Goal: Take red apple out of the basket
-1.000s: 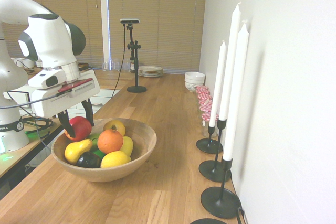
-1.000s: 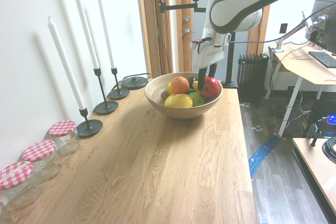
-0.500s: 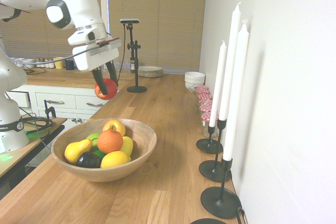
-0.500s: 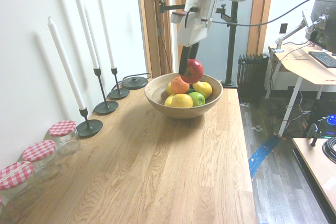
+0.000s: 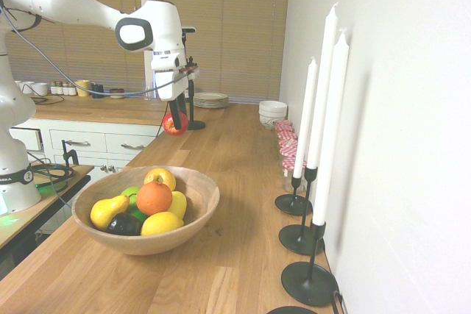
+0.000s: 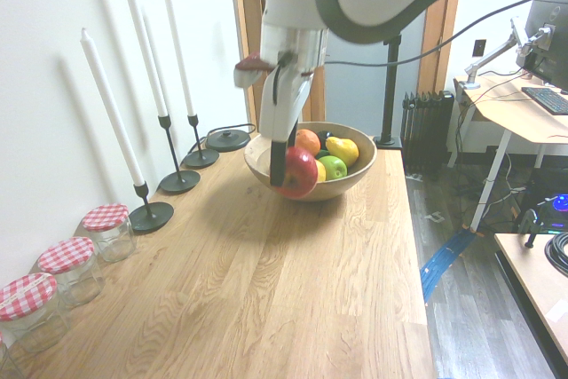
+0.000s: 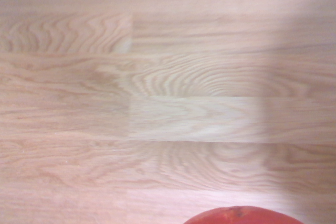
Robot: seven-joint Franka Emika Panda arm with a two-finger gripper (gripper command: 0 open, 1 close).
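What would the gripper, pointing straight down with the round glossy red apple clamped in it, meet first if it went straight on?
Probably bare light oak countertop. The gripper holds the round glossy red apple clear of the wide wooden basket, and the wrist view shows only wood below.

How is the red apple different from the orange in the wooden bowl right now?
The red apple hangs in the air, clamped in the gripper; the orange rests in the basket among other fruit. The apple is glossy deep red, the orange matte orange. Both are round and look similar in size.
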